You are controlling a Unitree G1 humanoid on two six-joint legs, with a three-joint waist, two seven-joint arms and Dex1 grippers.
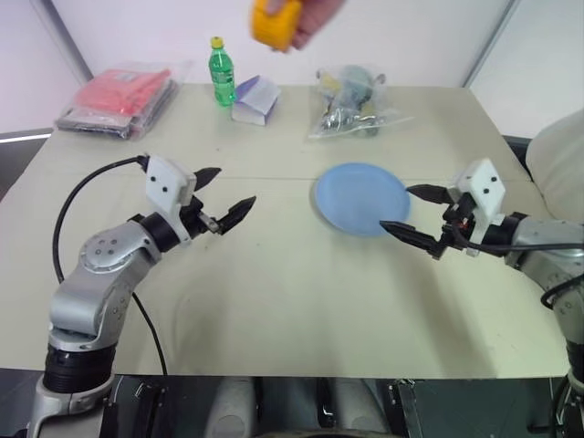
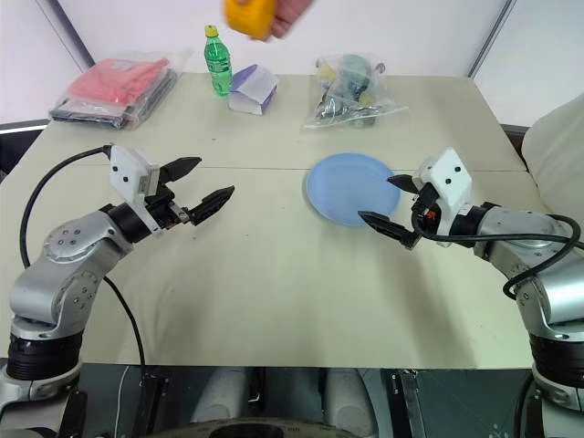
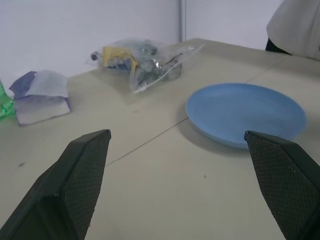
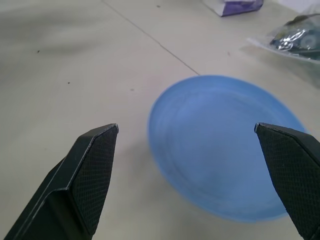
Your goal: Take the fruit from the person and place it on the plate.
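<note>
Beige table (image 1: 274, 292), thin seam across it, white wall behind. Far edge holds a green bottle (image 1: 222, 71), red packets (image 1: 119, 96), a purple-white pack (image 1: 255, 99) and a clear bag (image 1: 351, 102). Plate (image 1: 362, 198) sits empty right of centre. Fruit (image 1: 276, 23) is in the person's hand (image 1: 315, 18), above the far edge. Left gripper (image 1: 226, 196) and right gripper (image 1: 409, 210) both spread wide, empty. Head views show the fruit; the wrist views show the plate close up.
</note>
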